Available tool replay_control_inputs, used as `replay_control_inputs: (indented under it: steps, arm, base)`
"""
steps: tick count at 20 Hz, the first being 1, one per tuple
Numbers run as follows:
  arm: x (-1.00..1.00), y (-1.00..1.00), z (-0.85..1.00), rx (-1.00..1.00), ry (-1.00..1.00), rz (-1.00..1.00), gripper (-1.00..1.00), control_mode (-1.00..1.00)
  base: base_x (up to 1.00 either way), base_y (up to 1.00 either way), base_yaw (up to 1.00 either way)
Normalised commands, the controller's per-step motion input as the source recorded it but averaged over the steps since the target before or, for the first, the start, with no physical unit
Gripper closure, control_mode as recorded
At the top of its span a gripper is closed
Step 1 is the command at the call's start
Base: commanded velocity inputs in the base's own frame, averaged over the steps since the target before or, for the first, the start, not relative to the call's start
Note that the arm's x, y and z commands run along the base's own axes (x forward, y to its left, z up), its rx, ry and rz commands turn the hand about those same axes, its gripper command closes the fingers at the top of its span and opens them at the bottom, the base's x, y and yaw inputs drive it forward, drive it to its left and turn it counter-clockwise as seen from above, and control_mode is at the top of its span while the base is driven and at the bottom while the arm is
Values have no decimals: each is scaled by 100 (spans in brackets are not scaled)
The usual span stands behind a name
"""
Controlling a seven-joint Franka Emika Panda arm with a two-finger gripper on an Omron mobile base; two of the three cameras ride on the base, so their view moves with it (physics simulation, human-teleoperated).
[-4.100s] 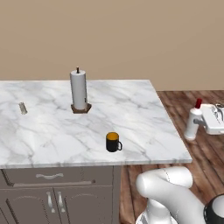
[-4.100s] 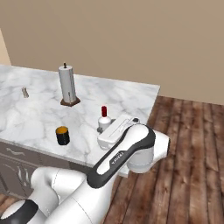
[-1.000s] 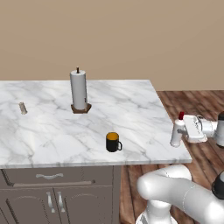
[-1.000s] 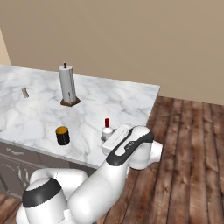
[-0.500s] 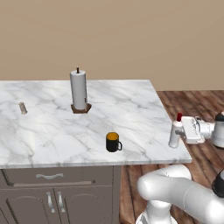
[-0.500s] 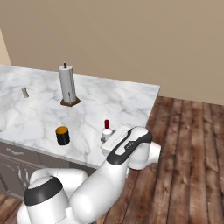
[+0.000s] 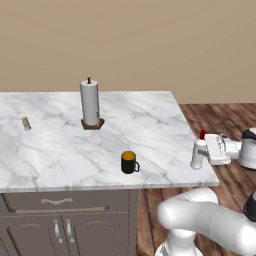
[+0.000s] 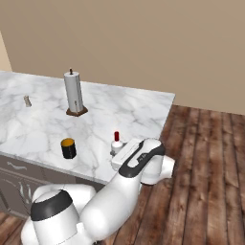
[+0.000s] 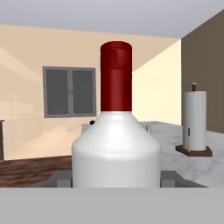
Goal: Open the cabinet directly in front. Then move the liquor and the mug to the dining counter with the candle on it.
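Marble bench (image 7: 60, 150) with mug (image 7: 129, 162); hand (image 7: 209, 150) clasping liquor (image 7: 199, 152) at edge; next, setting down, releasing.

Liquor (image 9: 116, 148): seen upright at frame centre, very close; white body, narrow neck, red cap reaching the upper middle.
Fingers (image 9: 173, 177): grey pads seen low on either side of the bottle's body, apparently against it.
Paper towel (image 9: 194, 120): stood at right edge on a brown base.
Counter (image 9: 168, 133): marble top shown at right.
Window (image 9: 70, 92): placed left of centre on the beige wall.
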Motion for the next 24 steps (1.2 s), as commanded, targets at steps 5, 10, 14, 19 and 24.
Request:
replay_control_inputs:
  steps: [5, 10, 14, 19, 24]
  arm:
    - [15, 6, -12, 0, 0, 0, 100, -100]
    - [12, 11, -10, -1, 0, 0, 100, -100]
    - [12, 18, -8, -2, 0, 0, 100, -100]
    - [9, 22, -6, -3, 0, 0, 100, -100]
    - [6, 16, -7, -1, 0, 0, 100, -100]
  base:
    - [0, 0, 0]
    - [0, 0, 0]
    - [0, 0, 0]
    - [0, 0, 0]
    - [0, 0, 0]
